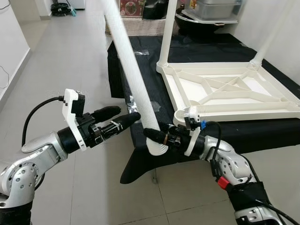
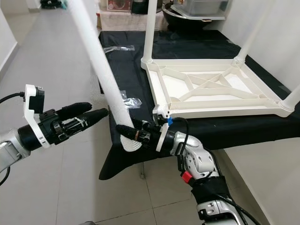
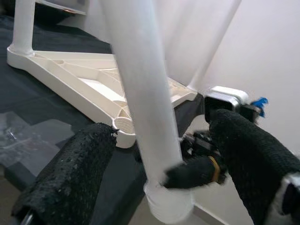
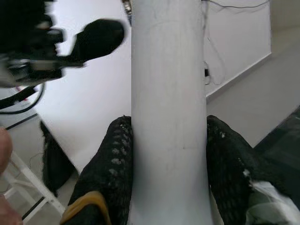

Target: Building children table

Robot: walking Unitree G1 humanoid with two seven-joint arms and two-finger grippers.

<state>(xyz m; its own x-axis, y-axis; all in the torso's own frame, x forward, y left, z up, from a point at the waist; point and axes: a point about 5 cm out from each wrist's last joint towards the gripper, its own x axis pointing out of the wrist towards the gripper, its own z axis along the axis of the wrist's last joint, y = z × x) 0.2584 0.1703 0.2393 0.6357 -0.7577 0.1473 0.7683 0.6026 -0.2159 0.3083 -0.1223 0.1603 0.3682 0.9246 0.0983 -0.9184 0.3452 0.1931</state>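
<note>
We see the white table top (image 1: 234, 91) upside down at right on black cloth; a loose white leg (image 1: 131, 70) leans diagonally left of centre.

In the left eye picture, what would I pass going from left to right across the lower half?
Left gripper, open → loose white table leg, its lower end clamped by the right gripper → empty corner socket of the upside-down white tabletop lying on the black cloth.
</note>
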